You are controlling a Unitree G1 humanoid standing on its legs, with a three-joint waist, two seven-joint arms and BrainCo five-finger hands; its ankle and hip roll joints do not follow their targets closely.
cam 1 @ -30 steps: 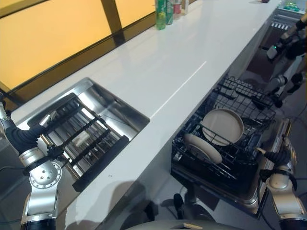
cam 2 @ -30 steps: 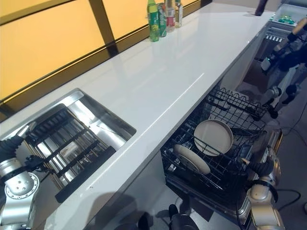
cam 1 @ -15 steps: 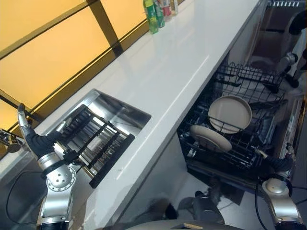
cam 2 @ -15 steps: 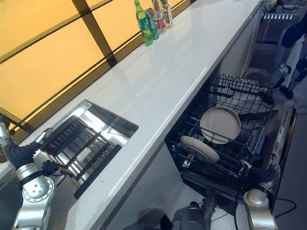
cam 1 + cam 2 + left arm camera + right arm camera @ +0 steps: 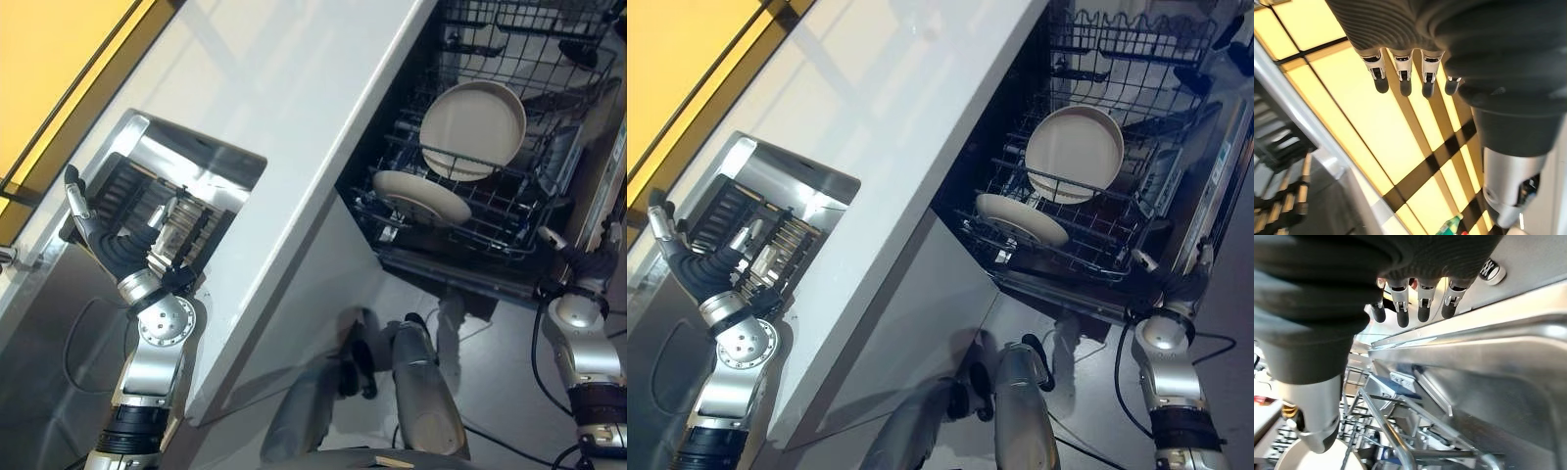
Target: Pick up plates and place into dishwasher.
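Hovering empty: left robot hand [image 5: 98, 240] by sink [image 5: 211, 162].

Long white countertop [image 5: 294, 88] ran above the open dishwasher; a stainless steel sink [image 5: 147, 157] with a black drying rack [image 5: 132, 201] was set into it. Black wire dishwasher rack [image 5: 470, 230] carried two round beige plates: one upright [image 5: 472, 116], one tilted flatter [image 5: 421, 198].

White countertop [image 5: 294, 108] runs diagonally across the upper centre. Steel sink [image 5: 211, 162] at left holds a dark rack [image 5: 730, 211]. Yellow panels [image 5: 1371, 122] behind.
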